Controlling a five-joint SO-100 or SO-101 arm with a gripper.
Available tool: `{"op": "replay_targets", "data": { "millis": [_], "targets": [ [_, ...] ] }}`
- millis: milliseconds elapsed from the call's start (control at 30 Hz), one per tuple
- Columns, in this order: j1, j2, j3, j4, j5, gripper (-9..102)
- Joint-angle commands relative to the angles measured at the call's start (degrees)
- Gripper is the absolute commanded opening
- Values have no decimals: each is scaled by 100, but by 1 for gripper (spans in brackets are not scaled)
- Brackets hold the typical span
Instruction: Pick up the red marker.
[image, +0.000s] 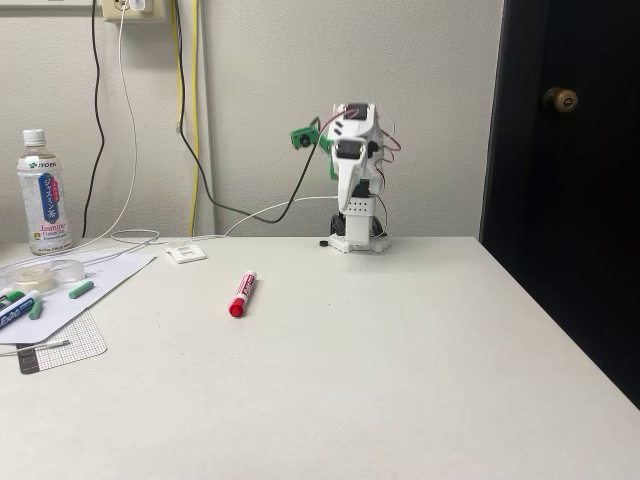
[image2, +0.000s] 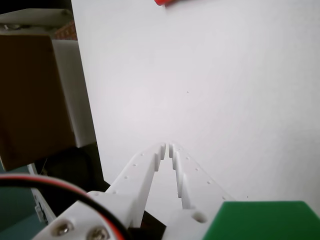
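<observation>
One red marker (image: 242, 293) is seen lying flat on the bare desk (image: 380, 370) in the fixed view, its red cap toward the camera and its barrel angled slightly away, well apart from the folded white arm (image: 357, 180) at the desk's far edge. In the wrist view only a red sliver of the marker (image2: 166, 2) is caught at the top edge, far ahead of the tool (image2: 168, 146), whose two white fingers are pressed together with nothing between them.

Several risks can be read from this layout. Because the tool is clenched, the jaws would have to be spread before any descent; if that were skipped, the marker would likely be struck and rolled aside rather than gripped. A round barrel lying on a smooth surface is judged liable to roll under an off-centre touch. The marker's slant would also call for the wrist to be turned so the fingers straddle the barrel crosswise; a poorly aligned approach could pinch the cap end and let it pivot out.

At the left of the fixed view, a blue-labelled marker (image: 14, 311) and small green-capped markers (image: 81, 289) rest on white paper (image: 110, 280) beside a bottle (image: 43, 192), so a wrong target could be taken if the reach drifted that way.
</observation>
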Motion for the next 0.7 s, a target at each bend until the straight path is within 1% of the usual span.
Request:
{"op": "replay_targets", "data": {
  "millis": [0,167,300,500,667],
  "targets": [
    [123,-809,-1477,492,9,0],
    [325,-1854,-3041,1222,-141,0],
    [448,-2470,-3920,1573,-325,0],
    [650,-2971,-4562,1775,-580,0],
    [888,-3182,-4772,1819,-800,0]
  ]
}}
